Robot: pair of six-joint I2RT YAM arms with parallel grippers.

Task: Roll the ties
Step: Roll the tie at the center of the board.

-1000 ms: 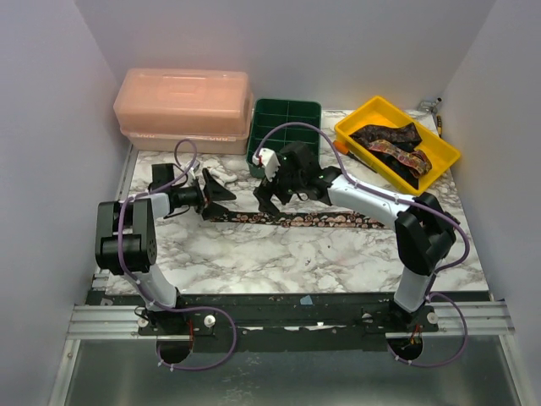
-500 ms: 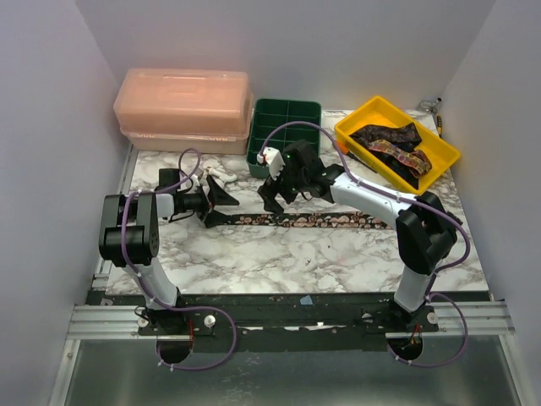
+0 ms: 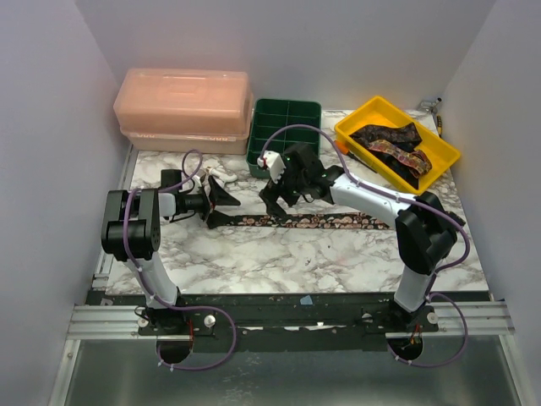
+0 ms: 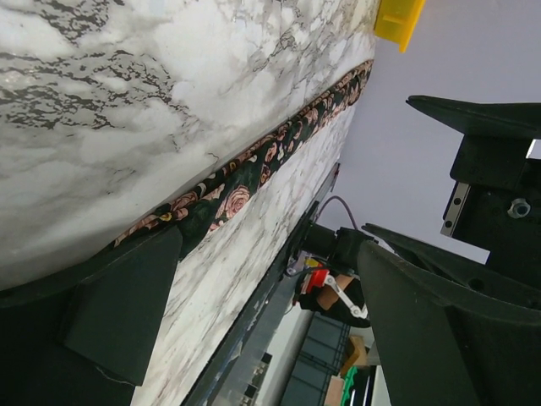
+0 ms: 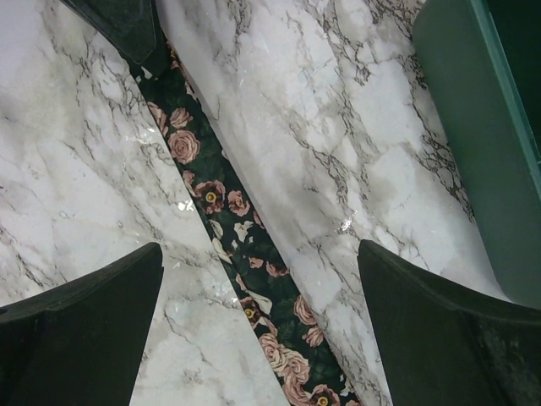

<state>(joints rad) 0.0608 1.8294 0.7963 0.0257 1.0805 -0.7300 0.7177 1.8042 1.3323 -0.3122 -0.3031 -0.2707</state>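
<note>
One dark tie (image 3: 304, 221) with pink roses lies flat and straight across the marble table. My left gripper (image 3: 221, 201) is open at its left end. In the left wrist view the tie (image 4: 254, 173) runs away from under my lower finger (image 4: 127, 313), and nothing is between the jaws of the left gripper (image 4: 270, 254). My right gripper (image 3: 279, 200) hovers open over the tie a little right of that end. In the right wrist view the tie (image 5: 245, 279) passes diagonally between the wide jaws of the right gripper (image 5: 260, 254). More ties (image 3: 390, 144) lie bunched in the yellow bin.
The yellow bin (image 3: 355, 123) stands at the back right and a green compartment tray (image 3: 287, 118) at the back middle, its wall (image 5: 482, 144) close to my right gripper. A pink lidded box (image 3: 184, 106) fills the back left. Small white plastic pieces (image 3: 221, 173) lie behind my left gripper.
My left arm has turned slightly and lowered its gripper at the tie's left end. My right gripper has shifted only a little. Both stay open.
</note>
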